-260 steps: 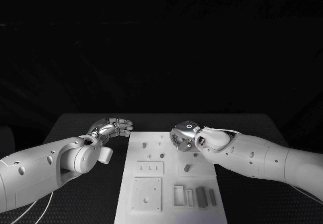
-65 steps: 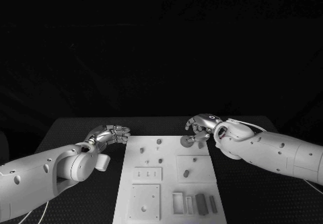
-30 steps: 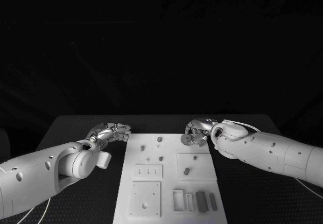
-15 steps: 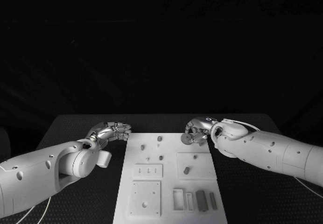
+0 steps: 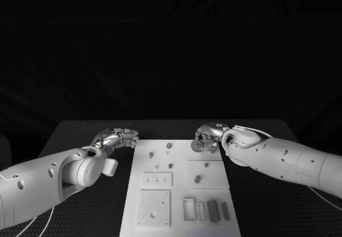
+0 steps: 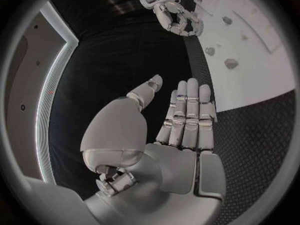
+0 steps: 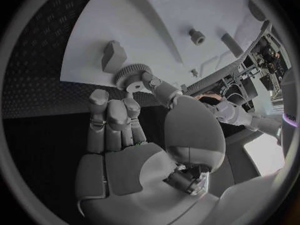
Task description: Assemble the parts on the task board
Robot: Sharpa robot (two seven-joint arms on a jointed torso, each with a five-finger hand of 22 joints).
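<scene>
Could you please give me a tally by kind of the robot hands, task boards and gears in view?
Hands: 2 (left hand, right hand)
Task board: 1
Gear, between the right hand's open fingers and thumb: 1
Total: 4

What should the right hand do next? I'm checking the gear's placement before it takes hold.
Probably close the fingers on the gear to grip it. The right hand is around it, not yet gripping, at the board's far right corner, beside a small part, and whether it is seated cannot be told.
</scene>
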